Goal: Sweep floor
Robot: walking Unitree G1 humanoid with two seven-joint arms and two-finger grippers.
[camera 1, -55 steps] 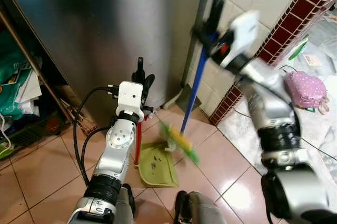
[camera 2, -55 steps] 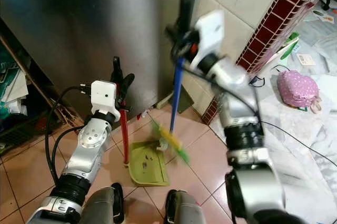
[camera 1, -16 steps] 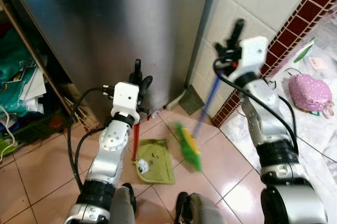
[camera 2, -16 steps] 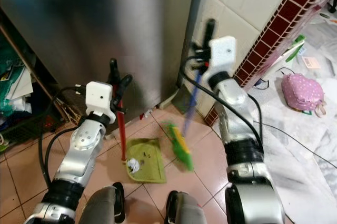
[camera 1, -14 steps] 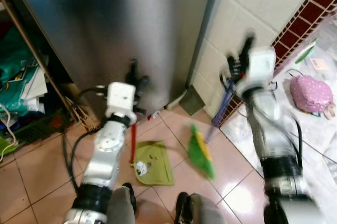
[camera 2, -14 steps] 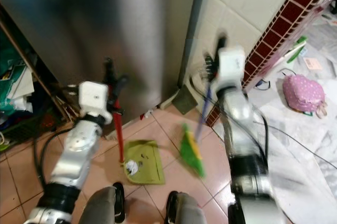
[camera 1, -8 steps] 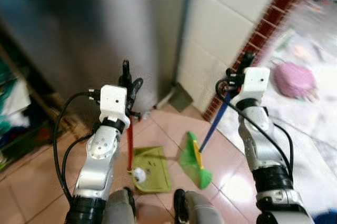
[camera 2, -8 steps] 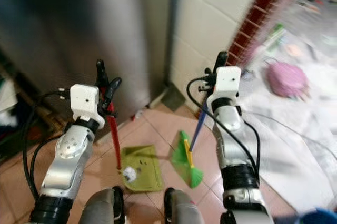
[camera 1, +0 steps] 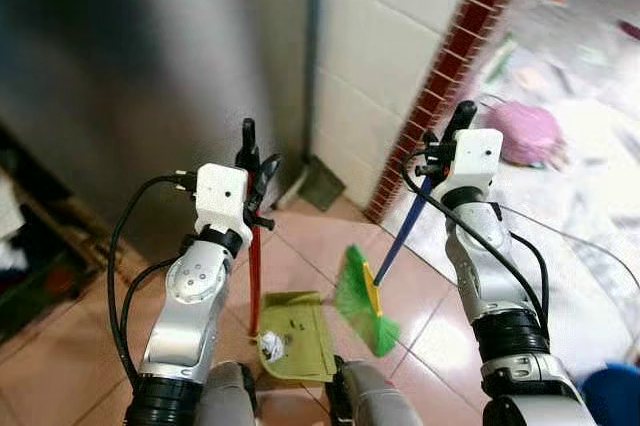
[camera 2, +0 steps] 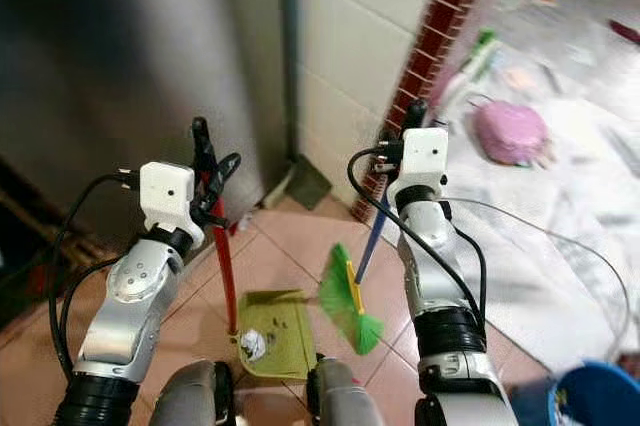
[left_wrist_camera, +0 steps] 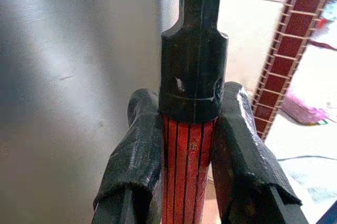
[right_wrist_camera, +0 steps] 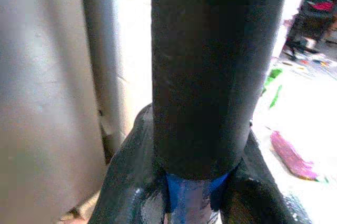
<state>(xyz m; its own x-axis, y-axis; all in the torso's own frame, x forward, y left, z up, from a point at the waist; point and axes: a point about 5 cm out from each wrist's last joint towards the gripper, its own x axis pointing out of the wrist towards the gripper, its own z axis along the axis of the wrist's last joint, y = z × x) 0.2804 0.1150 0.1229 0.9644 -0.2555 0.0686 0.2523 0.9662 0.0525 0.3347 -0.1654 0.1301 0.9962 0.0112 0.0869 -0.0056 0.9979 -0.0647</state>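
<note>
One broom (camera 1: 366, 294), one dustpan (camera 1: 297, 337), one crumpled white scrap (camera 1: 270, 345) lying in the pan. The left gripper (camera 1: 255, 164) has its jaws clamped on the dustpan's red handle (camera 1: 254, 276), which stands upright from the pan's rear edge; the left wrist view shows both fingers (left_wrist_camera: 138, 155) pressed against the ribbed red shaft just under its black cap. The right gripper (camera 1: 446, 139) has its jaws closed round the broom's blue handle (camera 1: 402, 237), which slants down to the green bristle head just beside the pan's right side, apart from it; the right wrist view shows the black grip of the handle between the fingers (right_wrist_camera: 130, 182), with blue below. The pink tiled floor (camera 1: 300, 246) is hemmed by a steel panel (camera 1: 120, 66) on the left and a white tiled wall (camera 1: 390, 36) with a red brick edge (camera 1: 450, 76) ahead; open room lies to the right, on the pale marble floor (camera 2: 560, 246), where one pink bag (camera 1: 525, 133) lies. A blue bucket (camera 2: 595, 396) sits at the lower right corner
</note>
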